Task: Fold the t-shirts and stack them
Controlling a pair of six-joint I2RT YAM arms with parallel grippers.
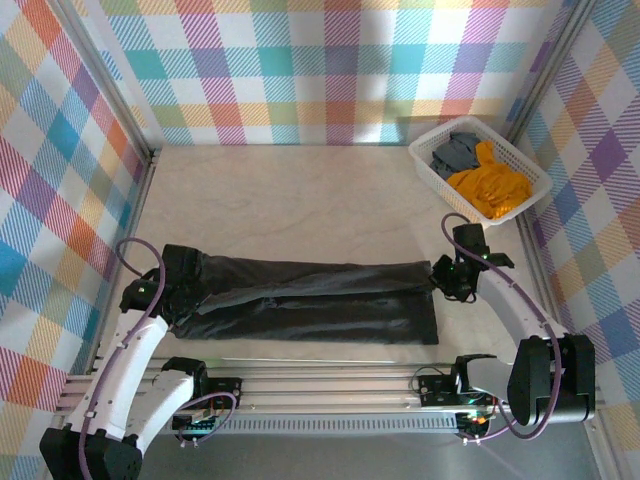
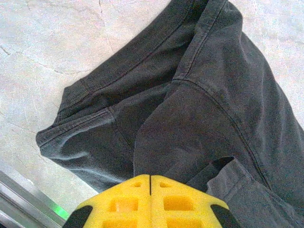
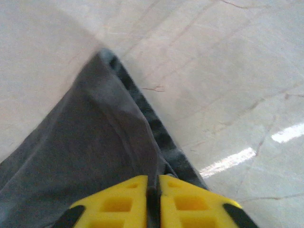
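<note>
The charcoal-black t-shirt (image 1: 310, 300) lies folded into a long band across the near part of the table. My left gripper (image 1: 172, 290) sits at its left end. In the left wrist view the yellow jaws of the left gripper (image 2: 150, 176) meet in a thin line, and a ridge of the shirt (image 2: 199, 104) runs up into them. My right gripper (image 1: 445, 275) is at the band's right end. In the right wrist view the right gripper (image 3: 153, 183) has dark cloth of the shirt (image 3: 85, 152) filling its narrow gap. An orange t-shirt (image 1: 490, 185) and a grey t-shirt (image 1: 455, 150) lie in the basket.
The white lattice basket (image 1: 425, 160) stands at the back right corner of the pale marble-look tabletop (image 1: 300, 200). Checked walls close the left, back and right sides. A metal rail (image 1: 330, 385) with the arm bases runs along the near edge.
</note>
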